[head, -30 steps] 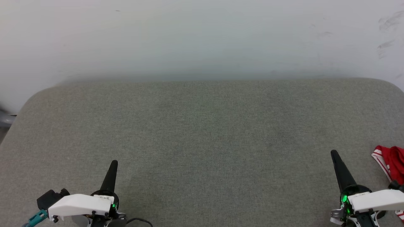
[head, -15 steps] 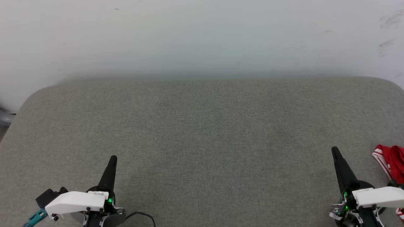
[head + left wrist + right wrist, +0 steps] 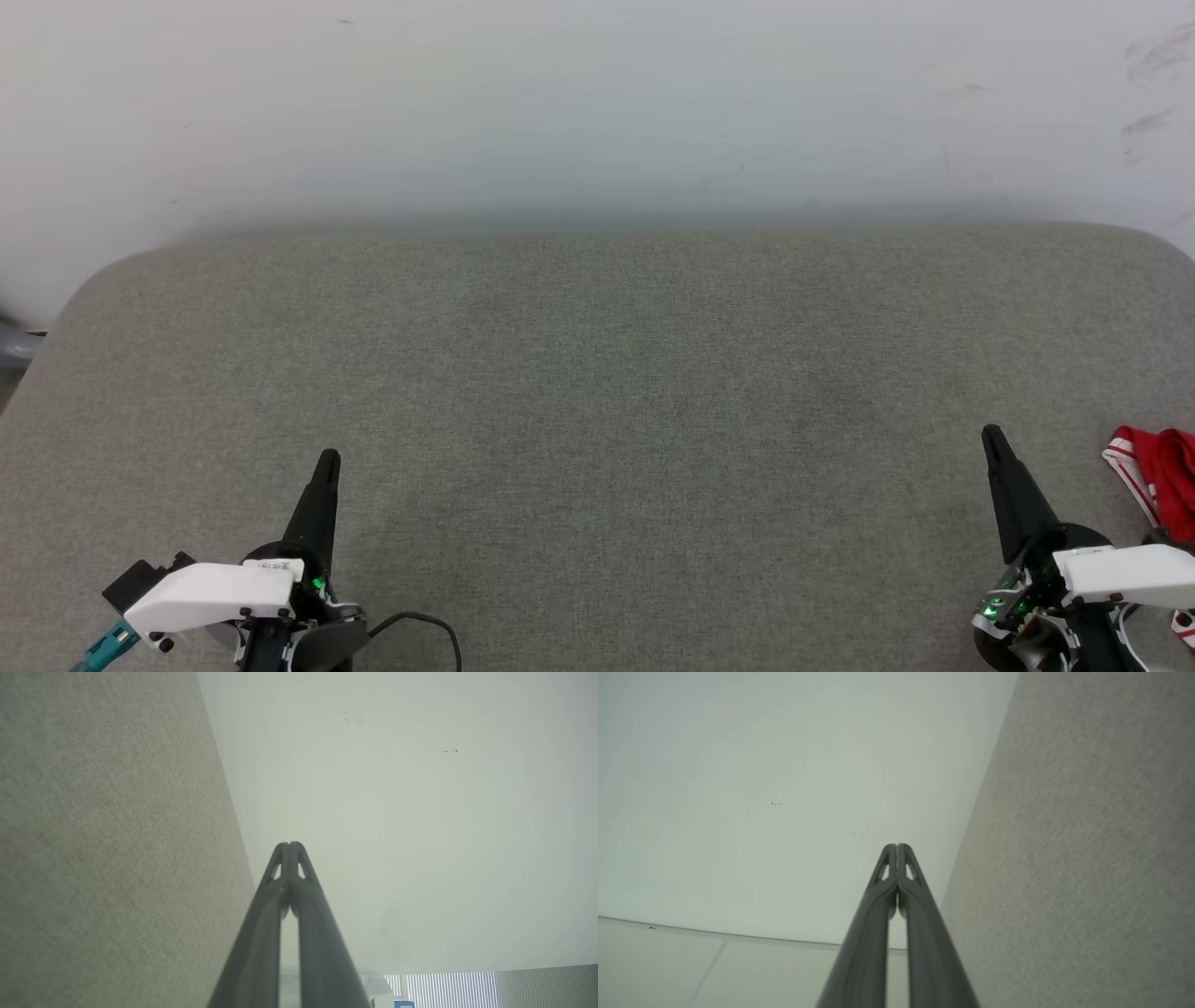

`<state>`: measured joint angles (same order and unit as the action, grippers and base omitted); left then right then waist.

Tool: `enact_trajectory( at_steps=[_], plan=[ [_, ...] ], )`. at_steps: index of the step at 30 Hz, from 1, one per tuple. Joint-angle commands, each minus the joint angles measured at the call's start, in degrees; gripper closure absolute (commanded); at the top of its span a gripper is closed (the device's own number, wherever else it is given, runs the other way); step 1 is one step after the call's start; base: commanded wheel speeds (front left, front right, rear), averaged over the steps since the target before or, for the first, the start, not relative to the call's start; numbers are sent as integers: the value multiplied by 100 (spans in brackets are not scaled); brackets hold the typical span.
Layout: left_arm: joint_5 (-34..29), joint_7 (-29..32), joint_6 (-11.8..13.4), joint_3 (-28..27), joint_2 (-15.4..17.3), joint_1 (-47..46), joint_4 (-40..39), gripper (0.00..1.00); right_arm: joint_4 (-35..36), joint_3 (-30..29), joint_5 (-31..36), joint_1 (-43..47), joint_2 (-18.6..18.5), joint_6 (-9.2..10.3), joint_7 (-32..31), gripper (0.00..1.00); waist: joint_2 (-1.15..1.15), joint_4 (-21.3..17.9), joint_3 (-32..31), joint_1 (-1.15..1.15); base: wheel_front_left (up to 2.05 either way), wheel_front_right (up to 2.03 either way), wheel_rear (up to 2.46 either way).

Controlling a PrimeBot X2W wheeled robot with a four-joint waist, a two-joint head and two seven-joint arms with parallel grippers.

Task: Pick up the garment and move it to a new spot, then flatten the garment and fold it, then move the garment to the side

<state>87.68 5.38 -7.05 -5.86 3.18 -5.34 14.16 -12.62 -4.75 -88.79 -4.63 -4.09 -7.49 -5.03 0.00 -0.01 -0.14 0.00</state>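
Grey-green woven fabric covers the padded surface (image 3: 597, 401) in the head view; its far corners are rounded, and a white wall (image 3: 597, 103) rises behind it. The left gripper (image 3: 327, 460) sits at the lower left. Its two dark fingers are clenched into a single spike that points away from the robot, with nothing between them. A black cable (image 3: 429, 623) loops on the fabric just beside its base, and a teal plug (image 3: 105, 646) shows by its white casing. The right gripper (image 3: 991, 439) sits at the lower right, likewise clenched and empty, its spike leaning a little to the left. The garment (image 3: 1162, 471) lies bunched on the fabric at the right edge of the picture, red with red-and-white striped trim. It is just to the right of the right gripper and apart from its fingers (the frame cuts part of it off, and the white wrist casing hides its near end).

In the left wrist view the left gripper (image 3: 289, 845) has its fingertips touching and holds nothing. The padded surface (image 3: 103, 835) takes the left side and the wall (image 3: 420, 812) the right. A strip of pale blinds (image 3: 448, 989) runs along the bottom right.

In the right wrist view the right gripper (image 3: 896, 845) is pressed shut at the tips, also empty. The padded surface (image 3: 1087, 858) is on the right and the wall (image 3: 761, 788) on the left, with a thin seam crossing the lower left corner.
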Motion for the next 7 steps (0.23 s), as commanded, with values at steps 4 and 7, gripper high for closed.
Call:
enact_trajectory(
  at_steps=[4,7],
  plan=[
    [196,58,-43,-42,-17,-90,-20,100,-58,-13,-211,-128,0,0,-6,100,0,0,10,0,0,0,0],
    [306,93,-42,-61,-24,-108,-18,100,-99,-16,-324,-160,4,0,-16,100,0,0,18,0,0,0,0]
  ],
)
